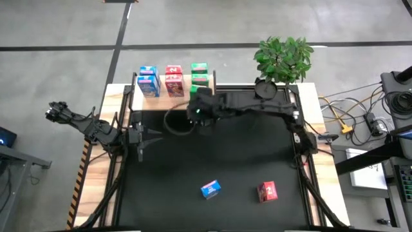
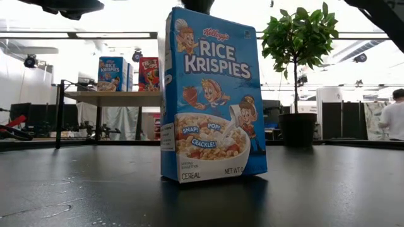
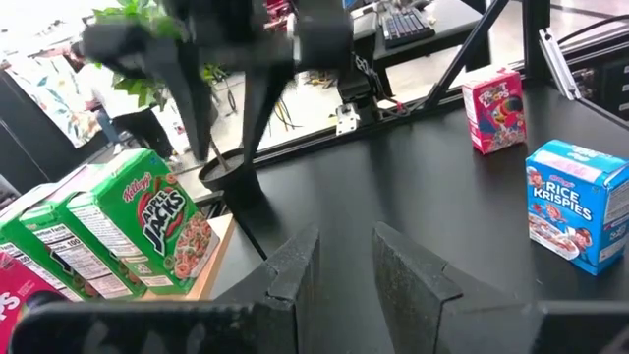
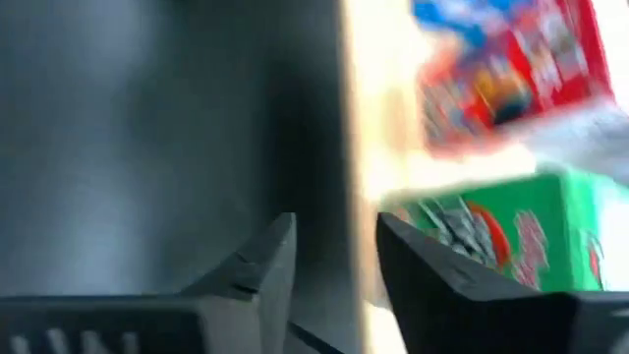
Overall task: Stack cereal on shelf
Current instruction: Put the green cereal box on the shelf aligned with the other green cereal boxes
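The high view shows the shelf (image 1: 212, 90) along the far edge of the table, carrying blue boxes (image 1: 148, 80), red boxes (image 1: 174, 80) and green boxes (image 1: 199, 75) in three groups side by side, blue to the left and green to the right. Only this view shows the whole right arm reaching across the black mat (image 1: 212, 154), its right gripper (image 1: 197, 111) just in front of the green group. The right wrist view adds that the fingers (image 4: 257, 265) stand a narrow gap apart with nothing between them; the picture is blurred, and a green box and a red box lie beyond the fingertips. The left gripper (image 1: 143, 135) rests at the left side of the mat; the left wrist view shows its fingers (image 3: 295, 270) narrowly parted and empty. Two boxes stand near the front of the mat, apart from each other: a blue Rice Krispies box (image 1: 210, 188) and a red box (image 1: 267, 191). The low view and the left wrist view show the blue box upright, long axis vertical, printed front facing the near table edge. A potted plant (image 1: 284, 58) stands apart from the shelf, to its right. A person (image 2: 394, 116) shows in the room behind.
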Available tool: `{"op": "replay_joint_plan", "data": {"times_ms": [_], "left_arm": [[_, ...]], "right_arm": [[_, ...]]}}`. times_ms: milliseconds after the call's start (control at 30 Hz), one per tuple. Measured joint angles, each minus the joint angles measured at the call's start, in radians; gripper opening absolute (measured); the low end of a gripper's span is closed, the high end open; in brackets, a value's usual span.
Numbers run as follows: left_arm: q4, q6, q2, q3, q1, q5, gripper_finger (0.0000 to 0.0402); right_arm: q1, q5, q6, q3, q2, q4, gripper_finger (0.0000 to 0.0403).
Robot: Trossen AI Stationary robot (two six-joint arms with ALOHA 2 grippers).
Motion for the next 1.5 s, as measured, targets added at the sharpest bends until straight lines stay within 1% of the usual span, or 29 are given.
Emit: {"op": "replay_joint_plan", "data": {"times_ms": [67,133,167,333,433,1500], "left_arm": [[0.000,0.002,0.000,0.000,0.000,0.000,0.0077],[0.000,0.008,0.000,0.000,0.000,0.000,0.0077],[0.000,0.011,0.000,0.000,0.000,0.000,0.0077],[0.000,0.019,0.000,0.000,0.000,0.000,0.0077],[0.000,0.019,0.000,0.000,0.000,0.000,0.0077],[-0.001,0.020,0.000,0.000,0.000,0.000,0.0077]], "right_arm": [[0.016,0.165,-0.009,-0.022,0.032,-0.020,0.0125],[0.020,0.287,-0.020,-0.049,0.062,-0.018,0.0097],[0.021,0.322,-0.026,-0.059,0.078,-0.019,0.0084],[0.010,0.433,-0.055,-0.076,0.141,-0.031,0.0021],[0.007,0.486,-0.078,-0.077,0.152,-0.050,0.0011],[-0.015,0.488,-0.053,-0.078,0.127,-0.126,0.0009]]}}
